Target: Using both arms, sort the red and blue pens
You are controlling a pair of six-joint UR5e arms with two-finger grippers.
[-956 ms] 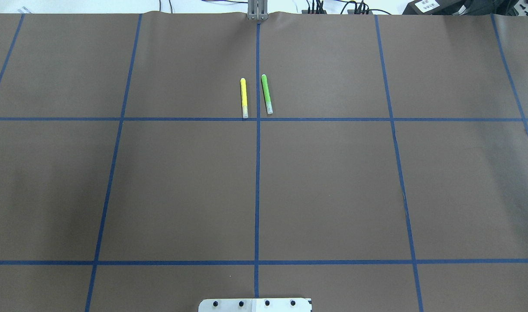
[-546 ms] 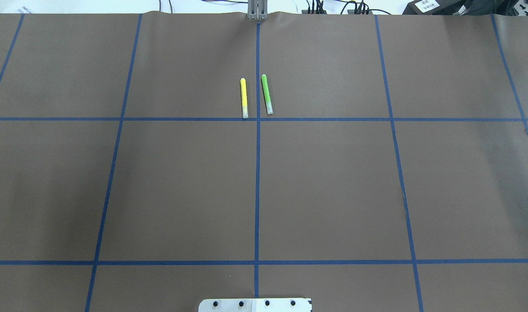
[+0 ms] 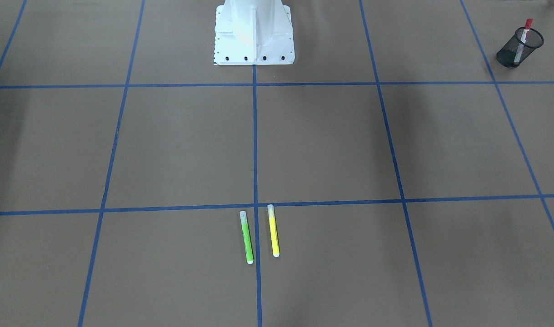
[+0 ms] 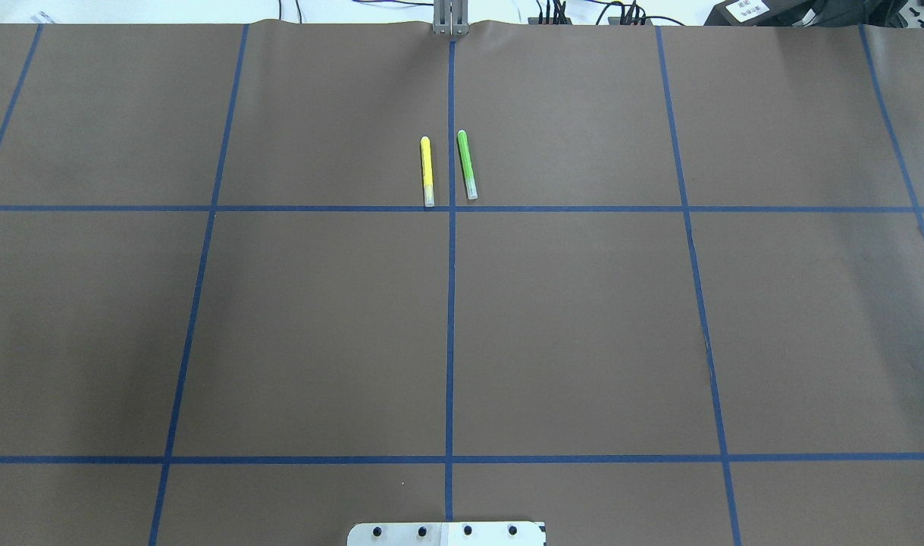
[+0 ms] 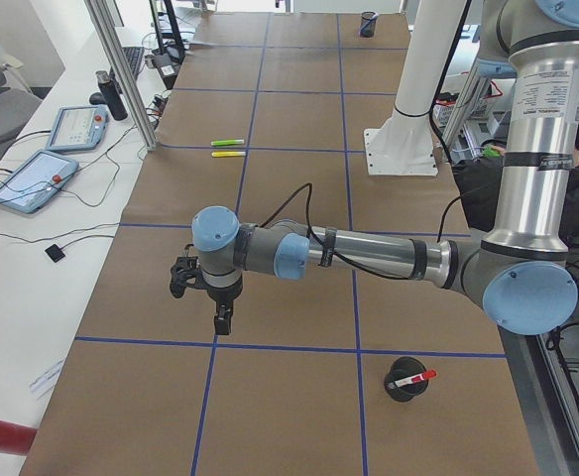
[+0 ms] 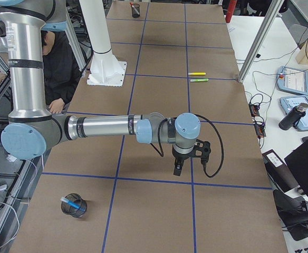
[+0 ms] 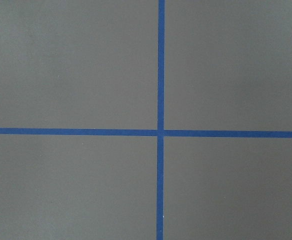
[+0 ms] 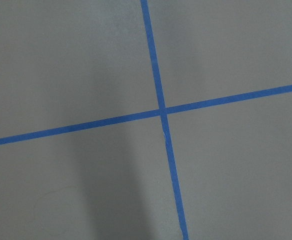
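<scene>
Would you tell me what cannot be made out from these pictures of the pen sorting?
- Left gripper and right gripper: open or shut cannot be told. They show only small in the side views, and lie outside the overhead and front frames.
- Blue pen: mostly hidden inside the right cup, which shows up close in the right side view only.
- Red pen: its lower part is hidden by the left cup in the front view.

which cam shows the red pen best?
Exterior left: the red pen sits near, leaning in its black cup. Front-facing shows it smaller, at the frame's corner. Exterior right shows only a red speck far off. Overhead and both wrist views miss it.
</scene>
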